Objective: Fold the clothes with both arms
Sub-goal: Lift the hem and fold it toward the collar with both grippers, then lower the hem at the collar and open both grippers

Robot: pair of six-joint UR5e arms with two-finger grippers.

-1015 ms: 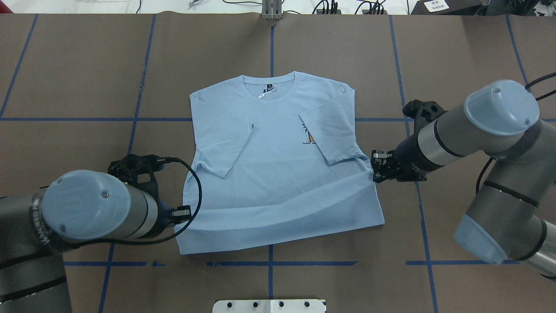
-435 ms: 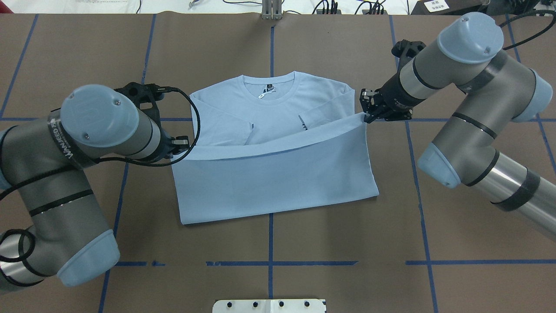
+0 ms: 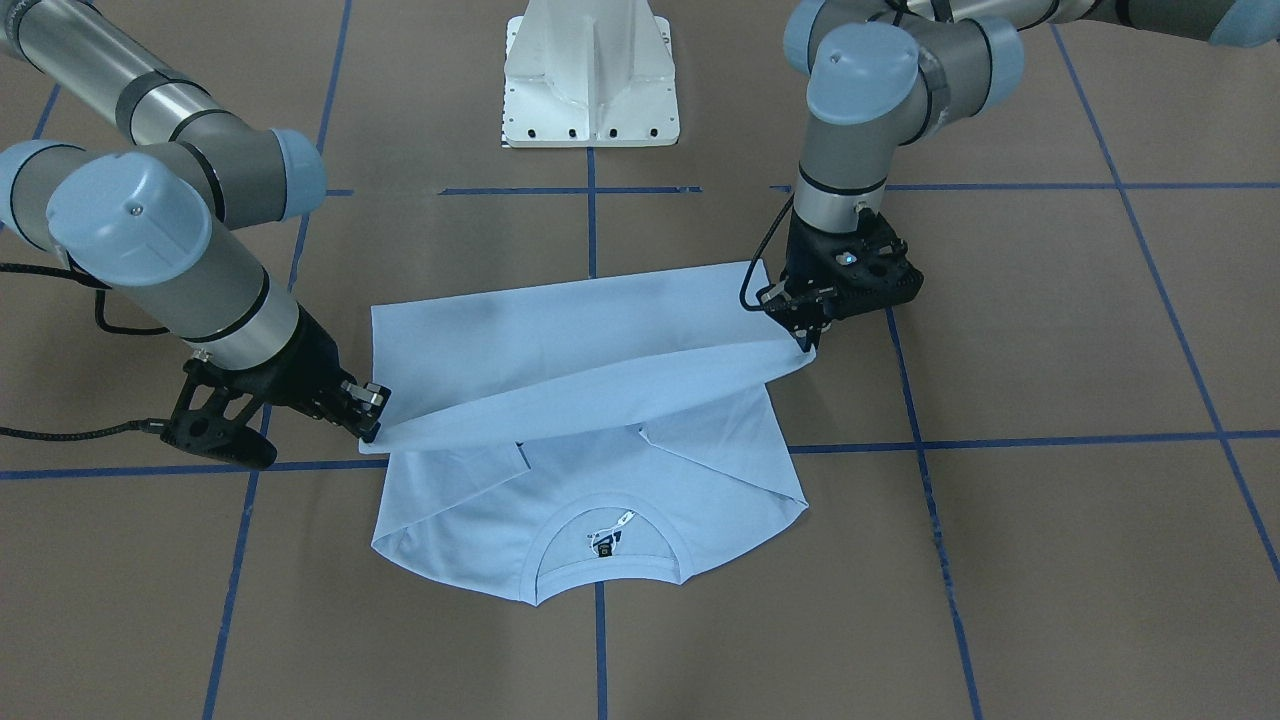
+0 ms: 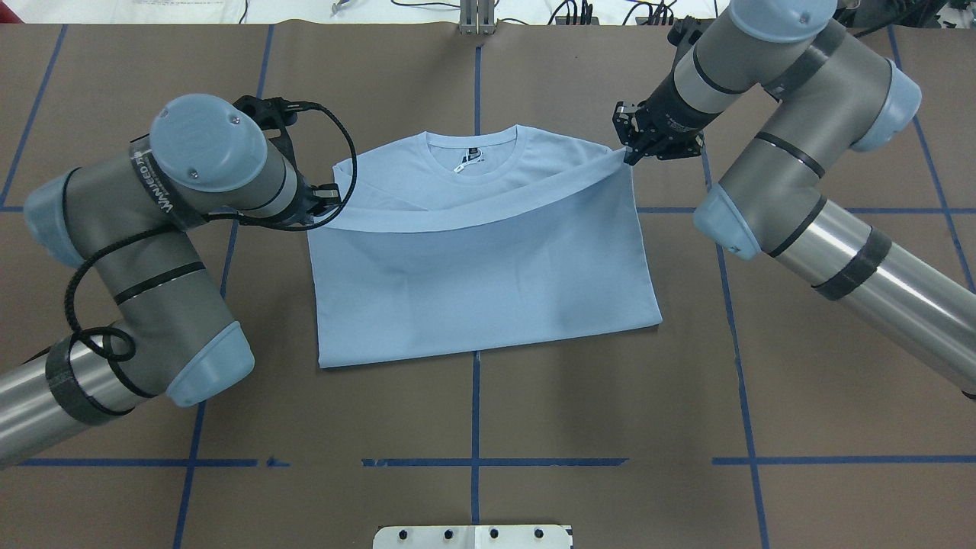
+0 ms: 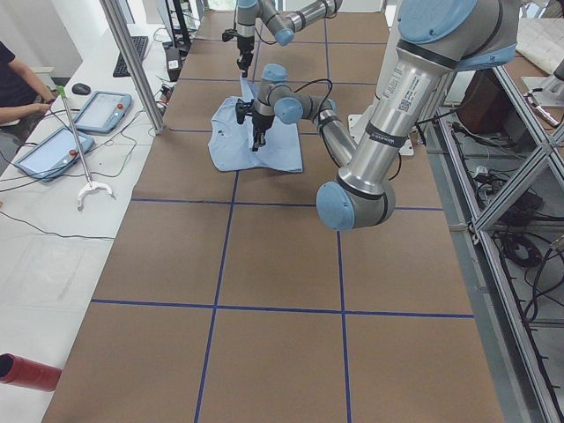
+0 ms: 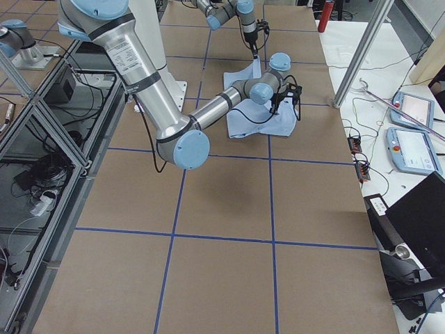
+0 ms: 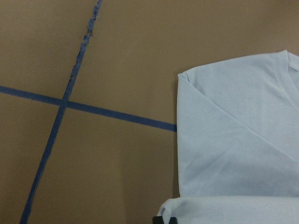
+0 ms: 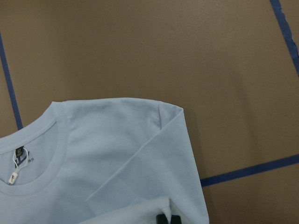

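Both the left gripper (image 4: 328, 204) and the right gripper (image 4: 630, 155) clamp hem corners of the T-shirt (image 4: 488, 282), half-folded on the table (image 4: 534, 427). Lay both corners level onto the shoulders, hem taut, before letting go.

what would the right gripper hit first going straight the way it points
Probably the T-shirt, its flat shoulder layer under the hem the right gripper holds; depth is unclear, it might just reach table.
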